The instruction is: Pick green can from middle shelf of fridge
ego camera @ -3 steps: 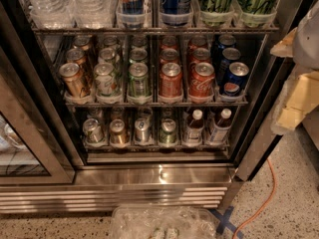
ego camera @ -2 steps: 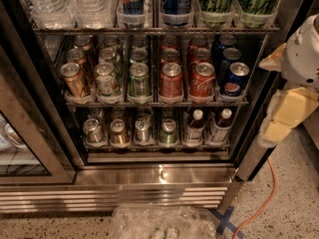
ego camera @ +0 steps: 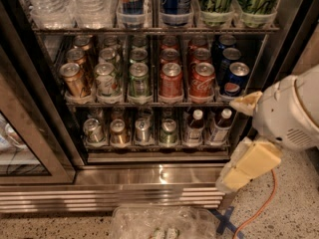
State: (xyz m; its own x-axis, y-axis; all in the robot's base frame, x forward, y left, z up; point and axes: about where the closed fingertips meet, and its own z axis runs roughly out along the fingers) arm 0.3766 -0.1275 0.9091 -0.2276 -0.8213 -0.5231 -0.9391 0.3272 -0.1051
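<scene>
Aluminium green can: light, stiff, slick; grip mid-body. Tool hangs open and empty, right of the fridge.

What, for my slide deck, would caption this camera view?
Gripper hovers outside the fridge, lower right, green can standing at the front of the middle shelf.

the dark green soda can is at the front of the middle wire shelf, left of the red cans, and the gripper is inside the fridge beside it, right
No. The camera view shows the white gripper outside the stainless-steel fridge, low at its right side. The dark green soda can is at the front of the middle wire shelf, left of the red cans.
</scene>
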